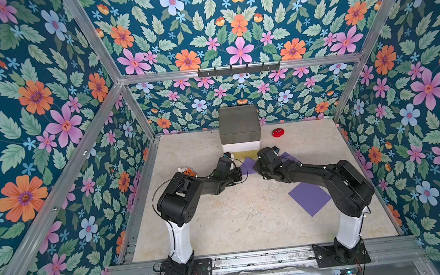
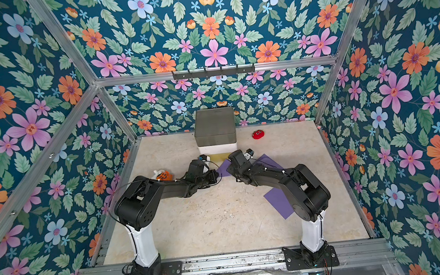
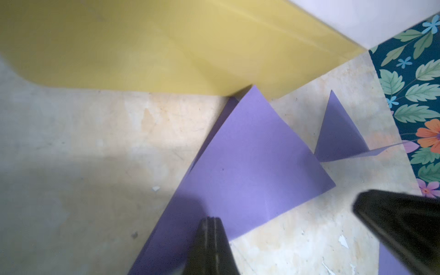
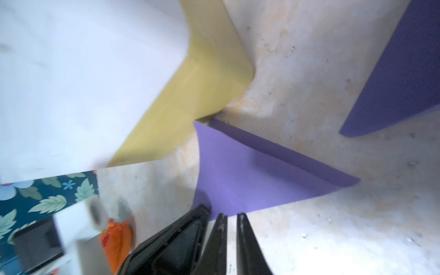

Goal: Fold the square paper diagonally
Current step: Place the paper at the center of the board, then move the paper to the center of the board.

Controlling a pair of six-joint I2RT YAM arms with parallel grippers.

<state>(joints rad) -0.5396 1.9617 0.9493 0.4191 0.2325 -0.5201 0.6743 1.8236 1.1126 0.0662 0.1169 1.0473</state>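
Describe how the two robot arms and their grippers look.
Both the left arm and right arm are black with rounded joints on white columns. A thin black cable loops beside the left one. The left gripper and right gripper have black, tapering fingers.

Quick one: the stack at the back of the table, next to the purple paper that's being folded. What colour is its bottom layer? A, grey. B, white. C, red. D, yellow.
D: in a top view the stack is grey on top and white in the middle, and the left wrist view shows its yellow base right by the tip of the folded purple paper.
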